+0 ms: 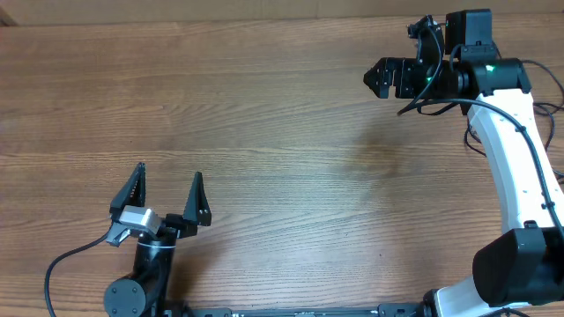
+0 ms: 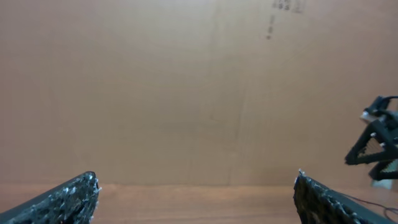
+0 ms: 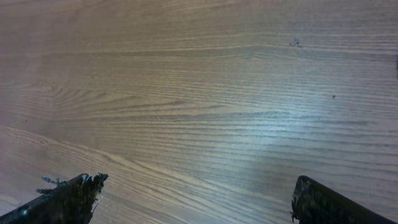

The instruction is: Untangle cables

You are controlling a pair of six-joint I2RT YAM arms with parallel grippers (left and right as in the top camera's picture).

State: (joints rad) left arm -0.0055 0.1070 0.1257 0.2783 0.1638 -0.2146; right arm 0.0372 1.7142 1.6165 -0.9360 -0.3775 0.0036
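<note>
From above: left gripper [image 1: 169, 173] at lower left, fingers spread wide, nothing between them. Right gripper [image 1: 404, 55] at upper right, likewise spread apart and empty. Bare wooden table [image 1: 264, 114] between the two, with dark cables on it at the far right, by the right arm; also a thick wire [image 1: 55, 264] looping beside the left arm's base, part of the robot itself. Likely trouble from here: closing on air, or taking that thick wire for a cord and tugging at the arm's own wiring.

Through the left wrist camera: left gripper [image 2: 196, 180] with its two tips at the bottom corners, far apart, empty. Ahead, a plain cardboard wall [image 2: 186, 93] above a thin strip of table [image 2: 199, 199]; right arm [image 2: 379, 146] dark at the right edge. A thin dark cable lies at the lower right. Risk of reaching forward blind and bumping the wall or the other arm.

Through the right wrist camera: right gripper [image 3: 198, 182] wide apart at the bottom corners, nothing held, looking down on bare table [image 3: 199, 93]. No cables here. Risk of driving the tips into the wood if lowered after something not in sight
</note>
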